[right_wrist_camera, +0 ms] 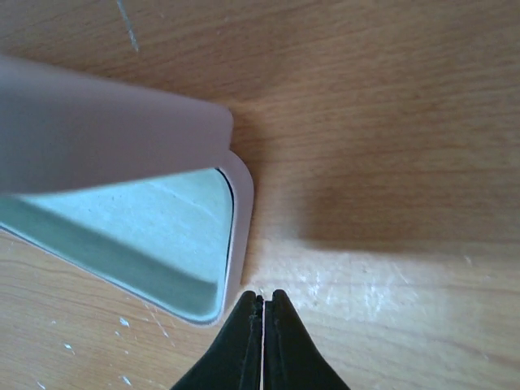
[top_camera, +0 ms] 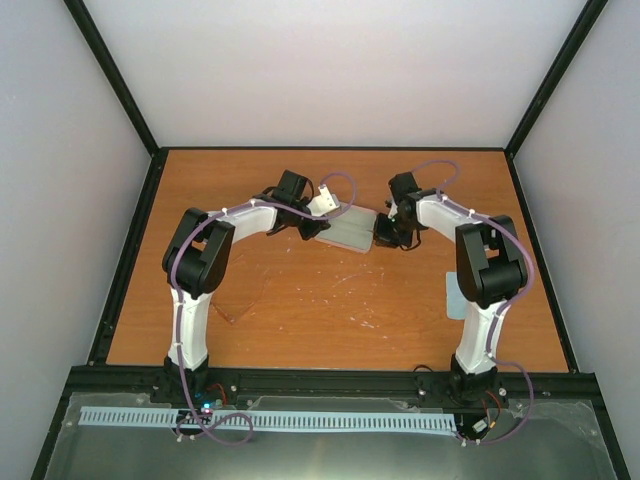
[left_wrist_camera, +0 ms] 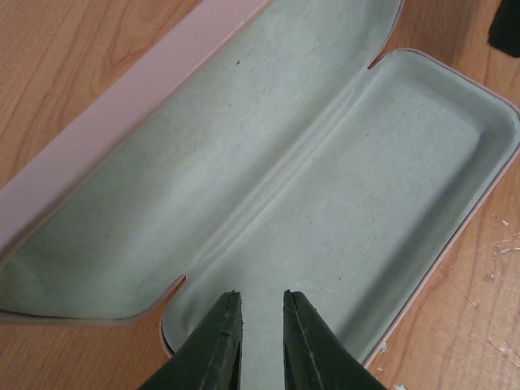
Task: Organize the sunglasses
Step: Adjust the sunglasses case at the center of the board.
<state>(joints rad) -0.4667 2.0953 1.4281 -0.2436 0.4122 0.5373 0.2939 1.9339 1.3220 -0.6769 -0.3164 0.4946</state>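
Though done with opening the case (top_camera: 350,232), not yet at loading it. Lies spread flat on the table (top_camera: 330,300), lining up, nothing inside. Hangs left gripper (left_wrist_camera: 261,296) over its near rim, jaws narrowly apart with nothing seen between; sets right gripper (right_wrist_camera: 262,296) pressed together and empty just beside the case's corner. Finds the sunglasses (top_camera: 235,308) near the left arm, well apart from the case. Next, likely: reach back, pinch the thin frame lightly, carry over, lay inside

Pale grey walls (top_camera: 340,60), black frame posts (top_camera: 110,70), scratched wooden table (top_camera: 330,310)
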